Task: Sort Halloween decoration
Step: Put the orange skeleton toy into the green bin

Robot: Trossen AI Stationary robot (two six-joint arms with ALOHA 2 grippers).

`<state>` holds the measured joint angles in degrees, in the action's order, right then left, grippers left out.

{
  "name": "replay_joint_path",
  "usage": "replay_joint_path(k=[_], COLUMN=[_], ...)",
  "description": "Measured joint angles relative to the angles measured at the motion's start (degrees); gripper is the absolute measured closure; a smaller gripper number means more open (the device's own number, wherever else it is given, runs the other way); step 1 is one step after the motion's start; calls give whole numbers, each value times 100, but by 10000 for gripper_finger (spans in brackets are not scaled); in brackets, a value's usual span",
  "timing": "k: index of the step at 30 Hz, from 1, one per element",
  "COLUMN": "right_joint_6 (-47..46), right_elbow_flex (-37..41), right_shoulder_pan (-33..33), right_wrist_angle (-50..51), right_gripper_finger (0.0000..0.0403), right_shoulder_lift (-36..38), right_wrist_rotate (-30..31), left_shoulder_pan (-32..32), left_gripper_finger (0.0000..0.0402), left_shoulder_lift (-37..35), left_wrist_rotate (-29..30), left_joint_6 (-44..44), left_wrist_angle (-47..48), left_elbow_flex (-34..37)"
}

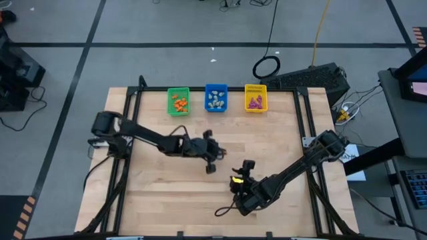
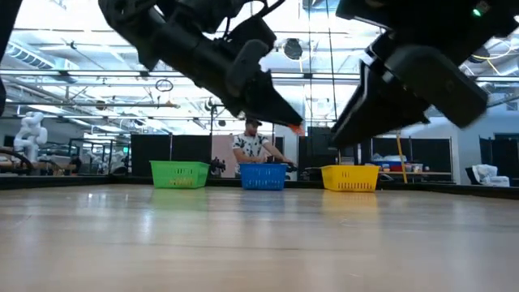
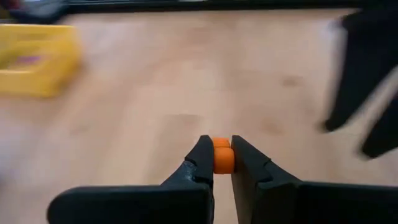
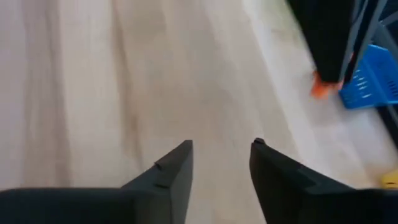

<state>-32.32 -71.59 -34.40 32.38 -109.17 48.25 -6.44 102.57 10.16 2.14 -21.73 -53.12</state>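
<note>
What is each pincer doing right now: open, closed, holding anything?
Left pincer: closed on an orange trinket, above the table.
Right pincer: open, nothing between its fingers.

We see a grey floor (image 1: 200, 27) crossed by dark tape lines around the wooden bench (image 1: 267, 143). Beyond it, ceiling lights (image 2: 73, 57) gleam, and a person (image 2: 253, 146) stands by dark partitions (image 2: 162, 146).
</note>
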Motion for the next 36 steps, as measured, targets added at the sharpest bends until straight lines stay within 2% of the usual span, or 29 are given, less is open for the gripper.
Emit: replay_joint_path(k=[5, 8, 10, 13, 16, 19, 24, 31, 36], right_joint_6=[300, 822, 1163, 1641, 2190, 2643, 2972, 3339, 3636], right_elbow_flex=[-2, 0, 82, 448, 1019, 1643, 2434, 2778, 2792], right_shoulder_pan=[192, 378, 551, 869, 1149, 1420, 1876, 2324, 2531], right_wrist_angle=[363, 427, 293, -418, -1634, -2881, -4000, -4037, -3927], right_gripper_finger=[321, 378, 395, 397, 401, 402, 402, 403, 403], right_shoulder_lift=[275, 328, 362, 466, 644, 884, 1455, 2228, 2493], right_wrist_rotate=[24, 15, -18, -268, -814, -1375, -1933, -2153, -2230], left_shoulder_pan=[341, 634, 866, 1237, 1652, 2156, 2861, 3839, 4217], left_gripper_finger=[385, 385, 385, 385, 385, 386, 384, 382, 381], left_shoulder_lift=[-724, -1254, -1637, -2184, -2687, -3039, -3112, -2790, -2413], left_wrist_rotate=[805, 967, 1050, 1201, 1259, 1041, 1020, 506, 17], left_joint_6=[25, 213, 409, 632, 771, 789, 673, 589, 445], left_wrist_angle=[775, 783, 779, 814, 936, 1310, 1848, 1807, 1585], left_elbow_flex=[193, 631, 975, 1479, 1885, 2113, 2171, 2163, 2159])
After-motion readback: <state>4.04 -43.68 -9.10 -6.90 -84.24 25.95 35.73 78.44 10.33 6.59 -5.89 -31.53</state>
